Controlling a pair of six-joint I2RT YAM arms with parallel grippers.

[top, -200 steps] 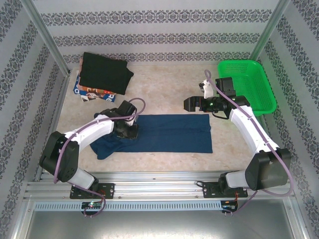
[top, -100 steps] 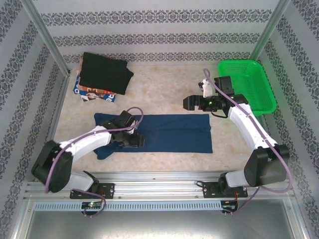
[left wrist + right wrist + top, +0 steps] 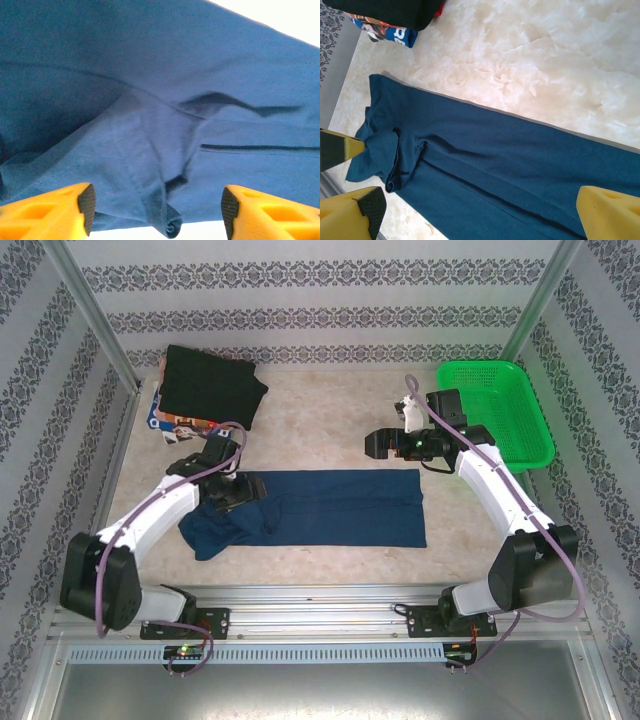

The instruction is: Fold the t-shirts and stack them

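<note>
A navy blue t-shirt [image 3: 340, 508] lies as a long folded strip across the middle of the table, its left end bunched [image 3: 215, 530]. My left gripper [image 3: 236, 494] hovers just over that bunched end, open; in the left wrist view its yellow fingers [image 3: 55, 210] stand wide apart over the wrinkled navy cloth [image 3: 150, 115], gripping nothing. My right gripper [image 3: 377, 445] hangs open above bare table beyond the shirt's far edge, looking down on the navy strip [image 3: 495, 165]. A folded black t-shirt [image 3: 212, 385] rests on a multicoloured printed one [image 3: 178, 426] at the back left.
A green mesh basket [image 3: 520, 435] stands at the back right, just behind my right arm. Patterned walls and metal posts close in the table on three sides. The metal rail with both arm bases [image 3: 320, 615] runs along the near edge.
My left gripper has opened and let go of the navy shirt, then drawn back to the left over the shirt's bunched end. The right arm has barely shifted.
</note>
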